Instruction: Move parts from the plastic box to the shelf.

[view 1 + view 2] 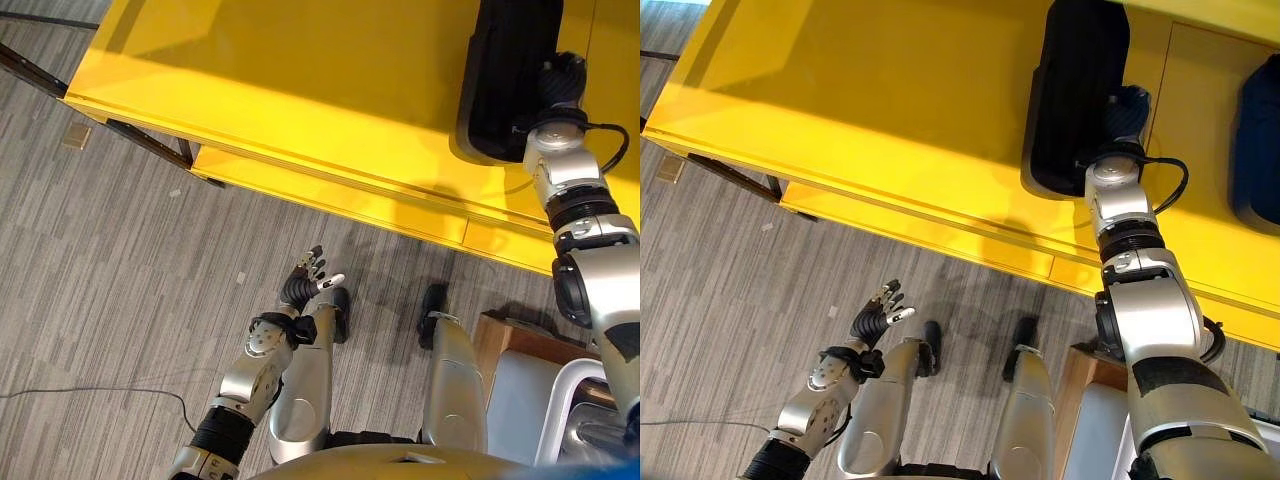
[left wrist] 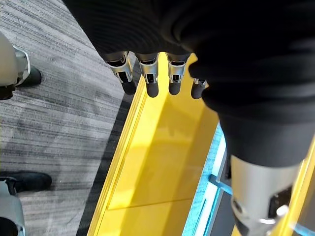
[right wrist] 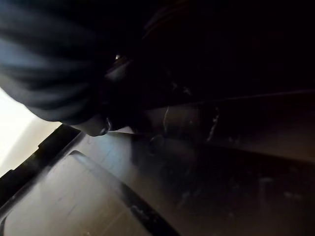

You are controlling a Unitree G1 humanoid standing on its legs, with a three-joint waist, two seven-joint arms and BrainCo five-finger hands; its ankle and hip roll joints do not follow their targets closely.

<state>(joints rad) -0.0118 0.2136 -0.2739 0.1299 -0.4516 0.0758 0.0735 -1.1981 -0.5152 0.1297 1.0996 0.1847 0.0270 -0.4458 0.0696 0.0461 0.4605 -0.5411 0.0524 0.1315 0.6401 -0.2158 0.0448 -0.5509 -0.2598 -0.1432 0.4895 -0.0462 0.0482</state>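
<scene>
Right hand (image 1: 1127, 108) reached onto yellow shelf (image 1: 890, 120), at black part (image 1: 1075, 90) lying on shelf top; fingers hidden, grasp impossible to tell. Second dark part (image 1: 1258, 130) lay on same shelf, further toward robot's right. Left hand (image 1: 308, 275) hung low over grey carpet floor (image 1: 110, 260), fingers straight and relaxed, holding nothing.

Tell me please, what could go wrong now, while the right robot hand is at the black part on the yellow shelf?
1. The right robot hand is at the black part, which lies near the yellow shelf front edge; pulling the hand back carelessly might drag it off.
2. Its fingers are hidden and the right wrist view is dark, so whether it grips the part cannot be checked.
3. The left robot hand hangs open low over the floor, probably harmless.
</scene>
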